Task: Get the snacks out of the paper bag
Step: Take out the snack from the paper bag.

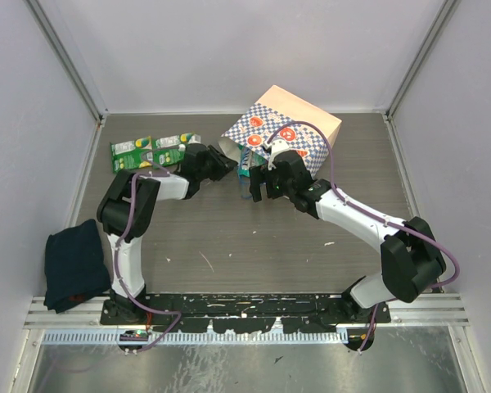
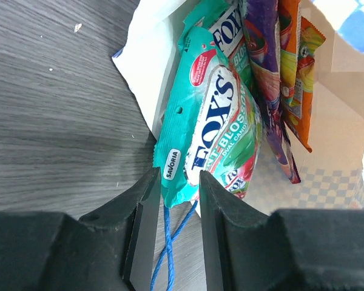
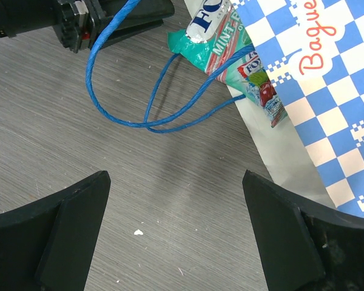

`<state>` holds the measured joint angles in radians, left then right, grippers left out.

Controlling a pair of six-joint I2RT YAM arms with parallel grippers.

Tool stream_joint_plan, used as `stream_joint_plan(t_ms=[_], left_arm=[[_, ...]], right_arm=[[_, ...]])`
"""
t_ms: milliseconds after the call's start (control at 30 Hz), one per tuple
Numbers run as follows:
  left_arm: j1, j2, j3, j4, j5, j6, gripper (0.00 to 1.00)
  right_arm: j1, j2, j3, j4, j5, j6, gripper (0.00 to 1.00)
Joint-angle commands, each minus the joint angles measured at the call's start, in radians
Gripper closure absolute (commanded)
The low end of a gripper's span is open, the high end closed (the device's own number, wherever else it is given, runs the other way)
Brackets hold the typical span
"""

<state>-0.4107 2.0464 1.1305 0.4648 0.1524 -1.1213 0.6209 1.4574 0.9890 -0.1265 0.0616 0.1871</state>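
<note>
The left gripper (image 2: 178,182) is found partly closed just short of the lower end of a teal packet (image 2: 212,121); the packet is not yet between its fingers. A blue cord handle (image 2: 170,242) is seen running between the same fingers, below the packet. That packet is lodged in the mouth of the paper bag (image 1: 299,131), with a second teal packet (image 2: 227,24), a purple packet (image 2: 264,60) and an orange packet (image 2: 297,66) stacked behind it against the cream lining. The right gripper (image 3: 176,182) is held released, its jaws spread wide over bare table (image 1: 254,246) just outside the bag mouth, nothing between them. In the top view the bag is laid on its side at 1 o'clock from the table centre, with its mouth turned toward 8 o'clock and both grippers gathered there. Two green packets (image 1: 151,151) are recorded flat on the table at 10 o'clock, side by side and clear of the bag. A dark blue cloth (image 1: 75,266) is noted at 8 o'clock, by the left arm's base.
</note>
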Motion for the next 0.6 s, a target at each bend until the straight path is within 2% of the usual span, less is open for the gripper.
stream_joint_plan(t_ms=[0,567], left_arm=[[-0.006,-0.079,-0.013,-0.019,-0.028,0.048,0.67],[-0.016,-0.068,-0.019,-0.034,0.002,0.032,0.67]], right_arm=[[0.003,-0.037,0.008,0.054,-0.001,0.000,0.03],[0.003,-0.046,0.000,0.057,-0.001,0.002,0.03]])
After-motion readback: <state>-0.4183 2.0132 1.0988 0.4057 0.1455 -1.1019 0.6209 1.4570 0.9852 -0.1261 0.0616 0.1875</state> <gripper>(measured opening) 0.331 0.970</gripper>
